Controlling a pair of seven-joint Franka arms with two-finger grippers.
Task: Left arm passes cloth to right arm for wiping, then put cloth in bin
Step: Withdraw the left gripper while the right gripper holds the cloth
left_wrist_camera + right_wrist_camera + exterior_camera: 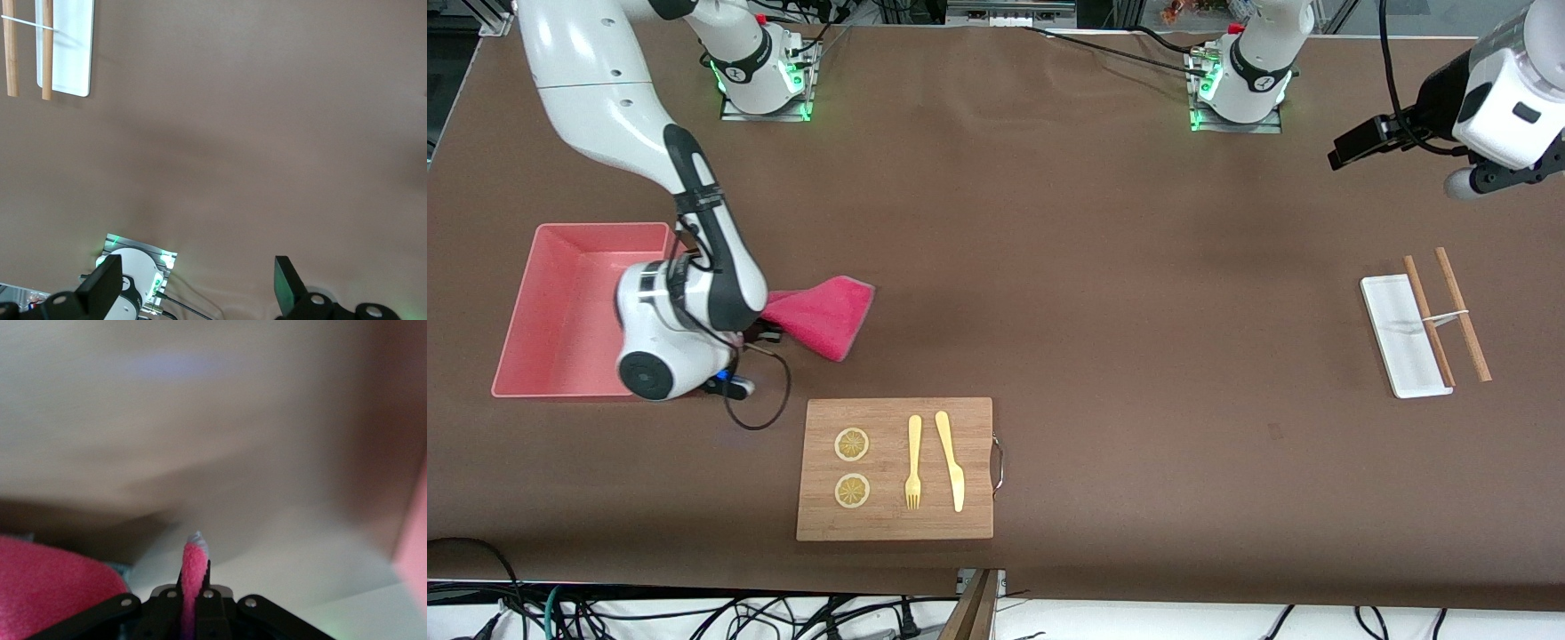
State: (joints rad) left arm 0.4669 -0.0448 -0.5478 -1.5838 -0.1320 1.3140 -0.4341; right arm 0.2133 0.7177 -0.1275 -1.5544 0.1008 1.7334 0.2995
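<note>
**Cloth pinched by right gripper beside bin**

While the left arm (1507, 98) moves at the upper right of the frame, its left gripper (200, 293) hangs over bare table with jaws spread. The right arm (694, 267) reaches down at centre left. The bin (534, 302) sits at the frame's left edge. The cloth (823, 316) trails just beside the bin, above the cutting board (895, 516). The right gripper (193, 583) has its jaws pinching a cloth fold.

Left gripper (200, 290) fingers spread over bare brown table (253, 147); white tray (67, 47), two wooden sticks (27, 50) at corner.
</note>
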